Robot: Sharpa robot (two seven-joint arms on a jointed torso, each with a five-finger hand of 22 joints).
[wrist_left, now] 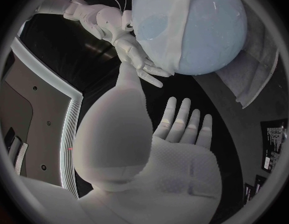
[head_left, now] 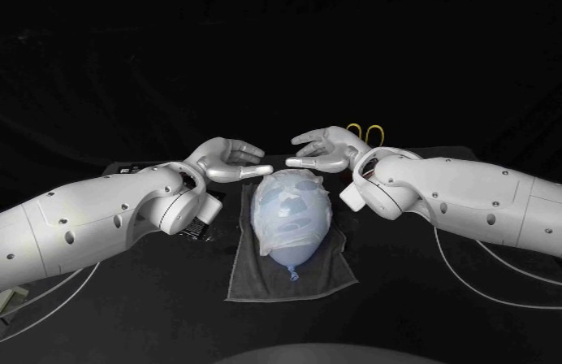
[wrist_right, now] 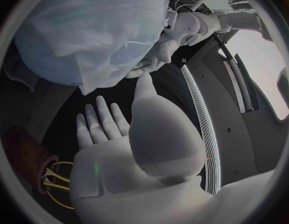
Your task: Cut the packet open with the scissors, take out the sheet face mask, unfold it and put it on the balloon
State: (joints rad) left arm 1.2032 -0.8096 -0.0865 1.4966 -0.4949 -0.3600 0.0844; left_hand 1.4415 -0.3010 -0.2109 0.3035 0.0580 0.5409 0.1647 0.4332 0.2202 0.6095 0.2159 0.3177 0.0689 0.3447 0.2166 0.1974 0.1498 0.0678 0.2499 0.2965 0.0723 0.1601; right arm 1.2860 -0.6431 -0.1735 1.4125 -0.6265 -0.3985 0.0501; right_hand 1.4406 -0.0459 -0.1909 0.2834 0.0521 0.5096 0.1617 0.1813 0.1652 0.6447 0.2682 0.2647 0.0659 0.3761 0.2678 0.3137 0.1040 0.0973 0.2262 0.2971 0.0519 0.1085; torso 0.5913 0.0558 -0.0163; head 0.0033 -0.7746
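At table centre, on grey towel (head_left: 252,279): balloon (head_left: 299,240), sheet mask (head_left: 287,197) draped over it, likely bedded against rolling. Flanking far end, left hand (head_left: 232,161) and right hand (head_left: 326,149), fingers spread, holding nothing (probably for smoothing). Head view adds yellow-handled scissors (head_left: 363,132) behind right hand; wrist views add eye cut-out (wrist_left: 153,27)
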